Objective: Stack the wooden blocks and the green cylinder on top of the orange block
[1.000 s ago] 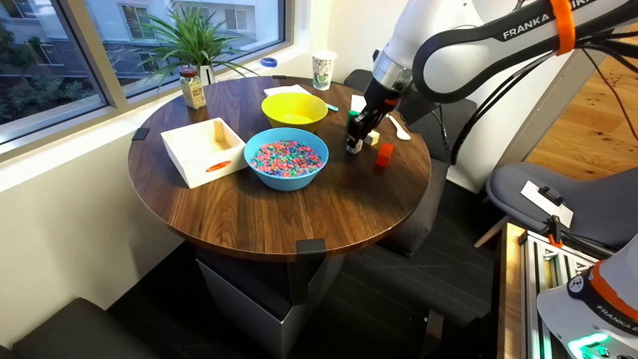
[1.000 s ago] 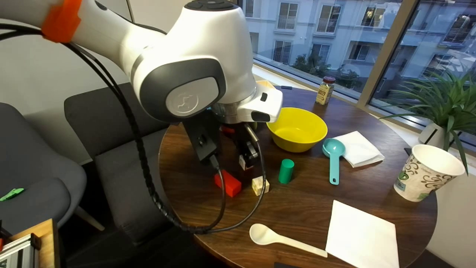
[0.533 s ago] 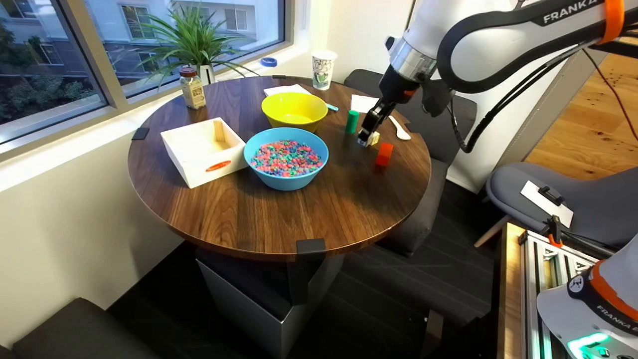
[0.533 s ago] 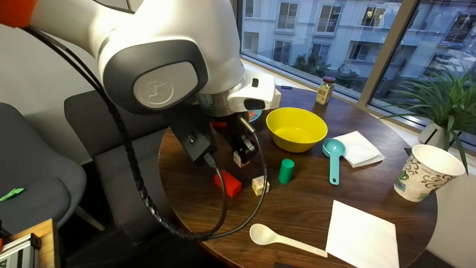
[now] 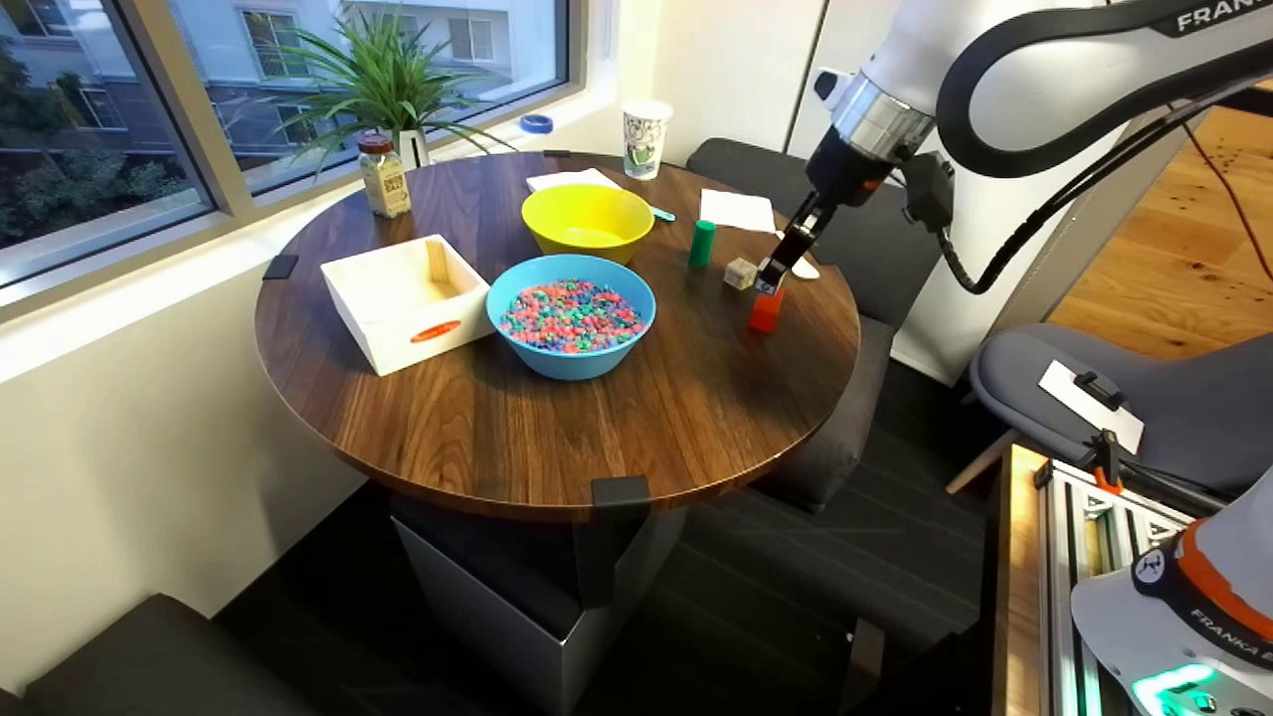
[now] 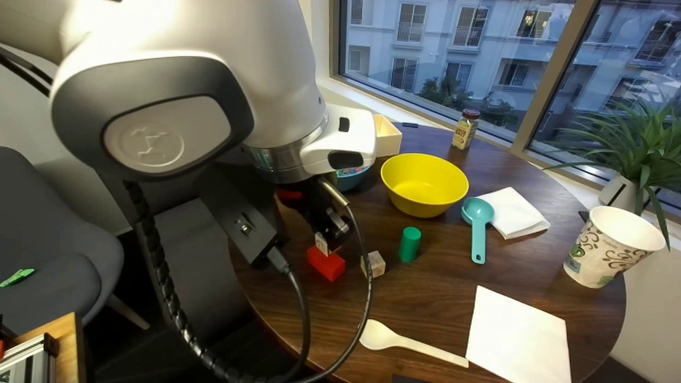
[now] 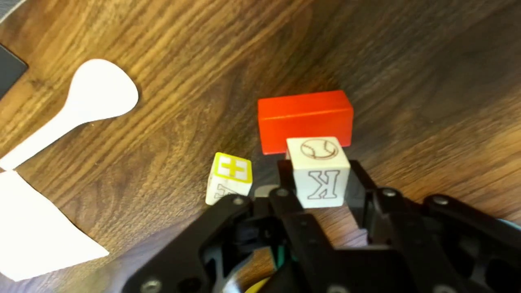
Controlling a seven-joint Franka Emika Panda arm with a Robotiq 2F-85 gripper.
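My gripper (image 7: 319,169) is shut on a pale wooden block (image 7: 321,188) marked with a K and a baseball. The held block also shows in both exterior views (image 5: 767,287) (image 6: 321,244). It is over the reddish-orange block (image 7: 305,118), which shows in both exterior views (image 5: 765,313) (image 6: 326,264); I cannot tell whether they touch. Another wooden block (image 7: 230,176) lies on the table beside the orange block, also in both exterior views (image 5: 740,273) (image 6: 375,264). The green cylinder (image 6: 409,244) stands upright beyond that block (image 5: 702,245); only a green sliver shows in the wrist view.
A pale spoon (image 6: 393,338) and a white napkin (image 6: 524,335) lie near the blocks. A yellow bowl (image 5: 587,221), a blue bowl (image 5: 571,364) of beads and a pale wooden box (image 5: 383,308) stand farther off. The round table's edge (image 5: 845,368) is near the orange block.
My gripper has carried the held wooden block away from its place near the green cylinder, past the second wooden block, to above the orange block. The other objects look unmoved.
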